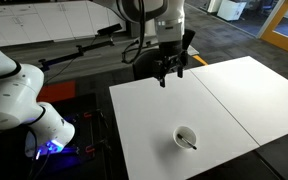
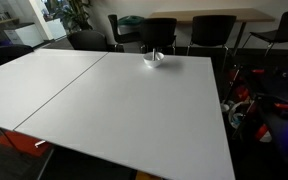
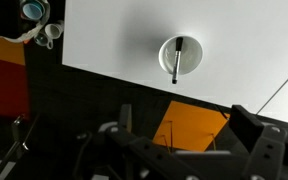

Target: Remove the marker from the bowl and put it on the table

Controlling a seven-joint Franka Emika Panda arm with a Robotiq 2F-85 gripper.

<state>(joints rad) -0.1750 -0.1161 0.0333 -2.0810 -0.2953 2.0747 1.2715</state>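
Note:
The small white bowl (image 1: 186, 138) stands near the front edge of the white table (image 1: 154, 110). The dark marker (image 1: 189, 141) lies inside it, leaning on the rim. In an exterior view the bowl (image 2: 154, 58) sits at the far end of the table (image 2: 104, 100). In the wrist view the bowl (image 3: 180, 56) holds the marker (image 3: 177, 60), whose tip sticks out over the rim. My gripper (image 1: 170, 72) hangs open and empty above the table's far edge, well away from the bowl. Its fingers (image 3: 189, 140) frame the bottom of the wrist view.
A thin seam (image 1: 224, 100) joins the two table panels. A white robot body (image 1: 14, 95) stands on the left. Black chairs (image 2: 164, 30) line the table's far side. An orange floor patch (image 3: 189, 125) lies below the gripper, and cups (image 3: 34, 10) sit off the table.

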